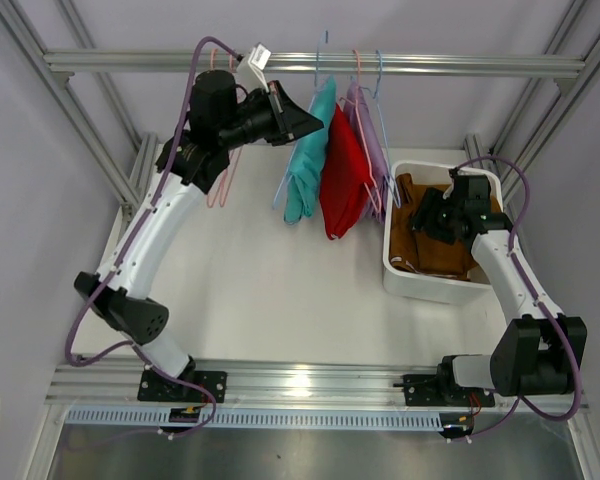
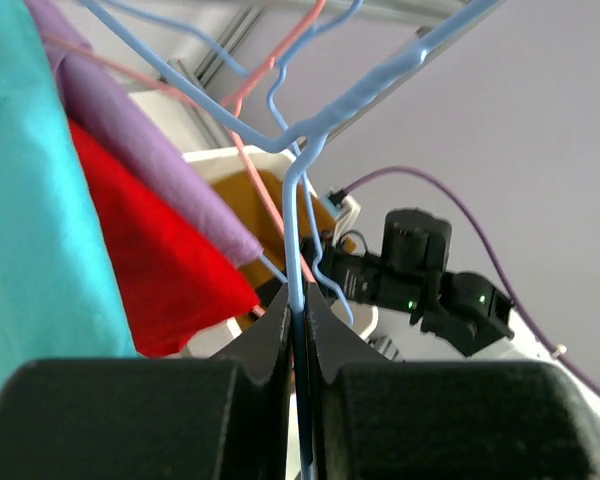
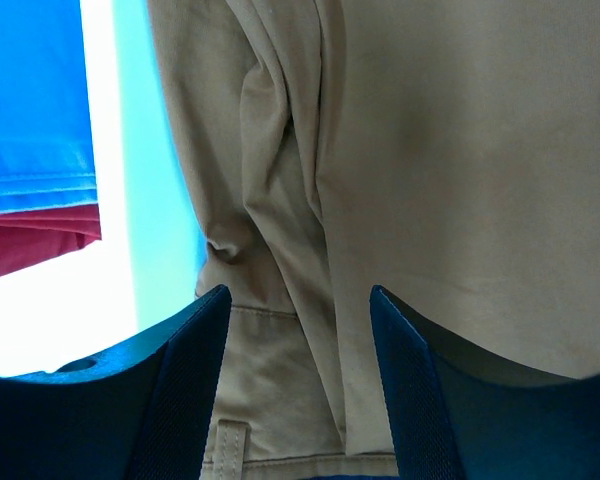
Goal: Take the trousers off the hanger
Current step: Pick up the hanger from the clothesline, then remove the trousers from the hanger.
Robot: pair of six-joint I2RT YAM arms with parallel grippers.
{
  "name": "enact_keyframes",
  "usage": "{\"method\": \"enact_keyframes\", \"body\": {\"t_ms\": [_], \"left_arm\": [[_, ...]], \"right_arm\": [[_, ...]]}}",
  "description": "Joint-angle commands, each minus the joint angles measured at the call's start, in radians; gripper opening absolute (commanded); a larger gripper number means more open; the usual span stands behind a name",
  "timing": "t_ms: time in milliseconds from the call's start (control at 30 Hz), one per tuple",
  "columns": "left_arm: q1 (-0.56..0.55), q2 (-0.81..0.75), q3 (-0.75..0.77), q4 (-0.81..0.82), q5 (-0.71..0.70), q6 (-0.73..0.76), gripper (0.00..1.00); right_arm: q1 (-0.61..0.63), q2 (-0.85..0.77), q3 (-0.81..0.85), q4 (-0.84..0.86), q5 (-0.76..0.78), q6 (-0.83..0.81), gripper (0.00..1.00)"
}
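**Left jaws clamp a blue hanger; three pairs of trousers hang on hangers**

A white surface [image 1: 260, 290] sits inside an aluminium frame with pale lilac walls behind it. A metal rail [image 1: 460, 66] crosses the frame at 12 o'clock. A slotted metal beam [image 1: 310, 385] along the 6 o'clock edge carries both arm bases.

Near the middle of the rail, the teal trousers [image 1: 305, 165], red trousers [image 1: 345, 185] and lavender trousers [image 1: 372, 140] hang side by side on thin wire hangers, teal leftmost and lavender rightmost. A bare pink hanger [image 1: 220, 190] hangs at about 11 o'clock, partly hidden by the left arm [image 1: 170, 215].

The left arm reaches up from 7 o'clock to the rail. The left jaws are pinched closed on the wire of a blue hanger [image 2: 296, 250] just beside the teal trousers.

A white bin [image 1: 420, 288] stands on the surface at 3 o'clock and holds the brown trousers [image 1: 440, 262]. The right arm [image 1: 515, 275] leans over the bin from 5 o'clock. The right jaws stand apart above the brown cloth, gripping nothing.
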Motion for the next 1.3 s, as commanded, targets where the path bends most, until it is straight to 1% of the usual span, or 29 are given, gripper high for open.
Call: {"method": "enact_keyframes", "body": {"t_ms": [0, 67, 133, 167, 233, 333, 433, 600, 633, 733, 800, 833, 867, 967, 1033, 1100, 1167, 1200, 1267], "left_arm": [[-0.009, -0.148, -0.069, 0.126, -0.007, 0.051, 0.00], [-0.009, -0.194, -0.143, 0.159, -0.005, 0.045, 0.00], [-0.009, -0.225, -0.250, 0.198, 0.008, 0.019, 0.00], [-0.009, -0.254, -0.276, 0.250, 0.013, -0.009, 0.01], [-0.009, -0.271, -0.341, 0.288, 0.039, -0.034, 0.01], [-0.009, -0.288, -0.376, 0.311, 0.057, -0.070, 0.01], [-0.009, -0.323, -0.426, 0.333, 0.045, -0.087, 0.00], [-0.010, -0.390, -0.485, 0.289, -0.011, -0.060, 0.00], [-0.010, -0.424, -0.511, 0.278, -0.024, -0.054, 0.00], [-0.010, -0.490, -0.568, 0.264, -0.085, -0.035, 0.01], [-0.012, -0.521, -0.598, 0.247, -0.151, -0.021, 0.00], [-0.016, -0.553, -0.618, 0.233, -0.186, -0.018, 0.00], [-0.021, -0.570, -0.638, 0.204, -0.265, -0.009, 0.00], [-0.054, -0.636, -0.701, 0.189, -0.381, 0.018, 0.00], [-0.079, -0.667, -0.733, 0.192, -0.496, 0.025, 0.00], [-0.093, -0.694, -0.767, 0.193, -0.577, 0.017, 0.00], [-0.099, -0.703, -0.795, 0.192, -0.620, 0.006, 0.00], [-0.110, -0.703, -0.796, 0.186, -0.660, 0.008, 0.00], [-0.128, -0.702, -0.809, 0.175, -0.720, 0.020, 0.00]], "right_arm": [[-0.004, -0.057, 0.057, -0.031, -0.015, 0.001, 0.63], [-0.002, -0.071, 0.068, -0.040, -0.019, 0.003, 0.63], [-0.001, -0.090, 0.083, -0.057, -0.031, 0.009, 0.63], [0.002, -0.098, 0.088, -0.060, -0.034, 0.010, 0.63], [0.004, -0.117, 0.093, -0.080, -0.036, 0.015, 0.63], [0.005, -0.150, 0.093, -0.097, -0.039, 0.021, 0.64], [0.019, -0.184, 0.096, -0.106, -0.047, 0.024, 0.64], [0.045, -0.258, 0.137, -0.115, -0.019, 0.015, 0.65], [0.053, -0.270, 0.148, -0.119, -0.004, 0.014, 0.65], [0.070, -0.327, 0.181, -0.116, 0.015, 0.007, 0.66], [0.084, -0.373, 0.195, -0.102, 0.021, 0.007, 0.69], [0.099, -0.386, 0.198, -0.097, 0.022, 0.004, 0.72], [0.108, -0.400, 0.198, -0.089, 0.022, 0.003, 0.73], [0.140, -0.439, 0.205, -0.082, 0.015, -0.006, 0.75], [0.159, -0.442, 0.226, -0.085, 0.015, -0.019, 0.75], [0.211, -0.434, 0.241, -0.086, 0.012, -0.026, 0.75], [0.252, -0.417, 0.266, -0.079, 0.018, -0.036, 0.74], [0.302, -0.411, 0.275, -0.076, 0.039, -0.039, 0.74], [0.361, -0.388, 0.299, -0.068, 0.074, -0.046, 0.74]]}}
